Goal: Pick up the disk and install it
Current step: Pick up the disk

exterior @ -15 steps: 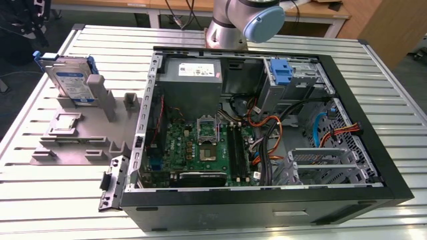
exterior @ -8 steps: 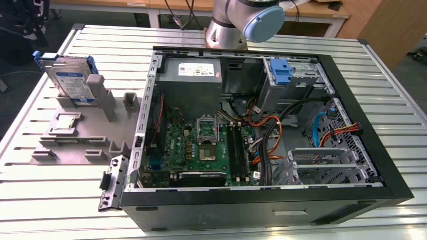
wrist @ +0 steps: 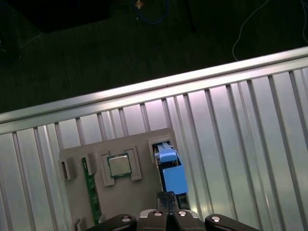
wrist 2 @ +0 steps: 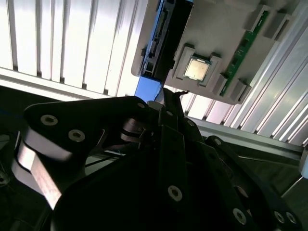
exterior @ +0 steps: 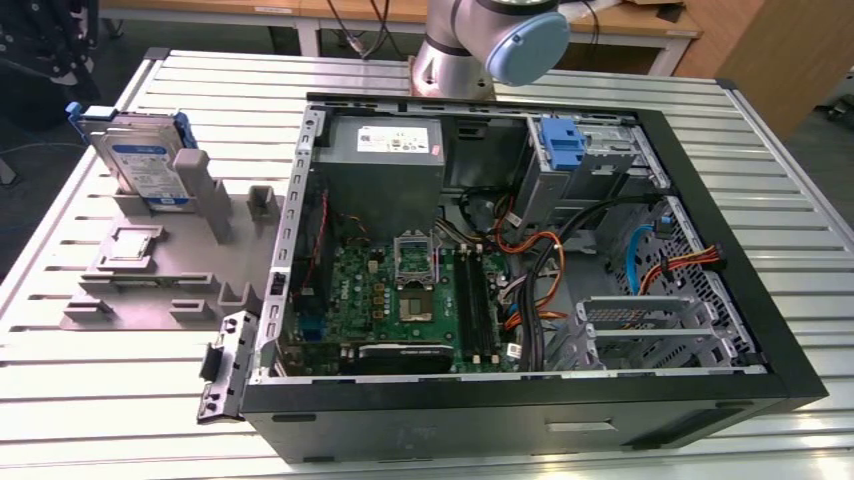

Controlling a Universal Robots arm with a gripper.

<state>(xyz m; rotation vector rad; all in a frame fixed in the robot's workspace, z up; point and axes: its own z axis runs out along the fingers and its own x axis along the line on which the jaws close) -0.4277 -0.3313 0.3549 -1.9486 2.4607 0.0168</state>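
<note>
Closest to your lens in the second wrist view are the black links of the claw (wrist 2: 168, 94). They run forward to tips that meet, with nothing held between them. The first wrist view shows the claw (wrist: 166, 196) drawn together the same way. Straight ahead of those tips you have the disk (wrist 2: 163, 43), standing on edge in a slot of a grey holder (wrist 2: 226, 29), its blue bracket toward the claw. In the first wrist view the disk (wrist: 171, 172) lines up with the claw's tip, and the holder (wrist: 137, 202) spreads off to one side of the claw. It carries a square processor chip (wrist: 119, 165) in a pocket just beside the disk and a green memory stick (wrist: 91, 192) beyond the chip, farther from the claw's line. The second wrist view shows the same chip (wrist 2: 196, 69) and stick (wrist 2: 245, 41). Under all of it lies the ribbed metal table (wrist: 240, 134). Your exterior view shows the disk (exterior: 140, 160) upright in the holder (exterior: 147, 290) with nothing touching it, so the claw is apart from it. On the exterior view's right of the holder sits an open computer case (exterior: 534, 420), with a grey power-supply box (exterior: 383, 145) and an upright blue latch (exterior: 563, 140) inside. Behind the case rises the arm's base (exterior: 481, 40).
</note>
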